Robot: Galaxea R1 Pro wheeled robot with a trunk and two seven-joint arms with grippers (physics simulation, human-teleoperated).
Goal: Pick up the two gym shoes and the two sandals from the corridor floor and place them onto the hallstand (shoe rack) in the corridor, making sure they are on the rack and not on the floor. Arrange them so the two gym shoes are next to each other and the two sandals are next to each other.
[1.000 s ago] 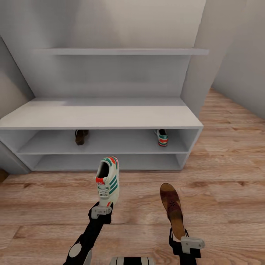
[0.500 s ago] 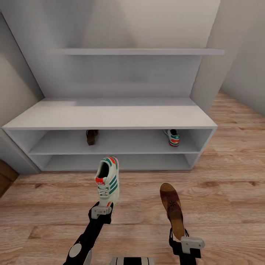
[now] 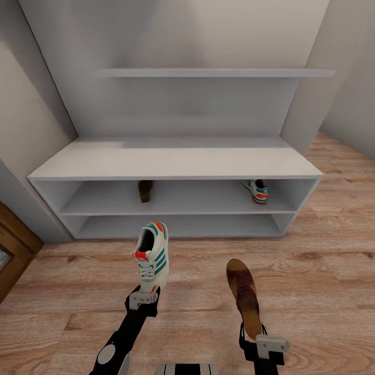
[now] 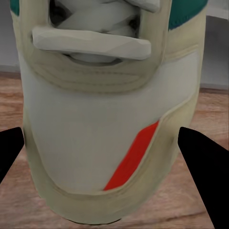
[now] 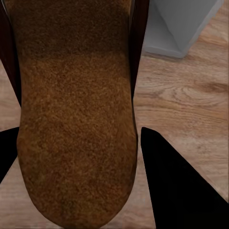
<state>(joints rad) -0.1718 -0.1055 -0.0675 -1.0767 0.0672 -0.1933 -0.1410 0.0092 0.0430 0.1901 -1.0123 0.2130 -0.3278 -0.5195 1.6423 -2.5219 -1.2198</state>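
Over the corridor floor [image 3: 323,271] my left hand [image 3: 144,299] gripped one gym shoe [image 3: 153,255] by its toe, heel up, while my right hand [image 3: 259,338] clamped one sandal [image 3: 244,296] by its end. Farther off, the hallstand [image 3: 172,162] carried one second sandal [image 3: 145,190] and one second gym shoe [image 3: 256,190], well apart on its upper shelf.

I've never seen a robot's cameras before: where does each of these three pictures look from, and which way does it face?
Head view: from the robot's head, forward and down at the hallstand; both arms show, carrying a gym shoe and a sandal.
Left wrist view: near the left gripper, along its dark fingers at the gym shoe's toe.
Right wrist view: near the right gripper, at the sandal's footbed.
Shared: each carried shoe appears in the head view and in its wrist view.
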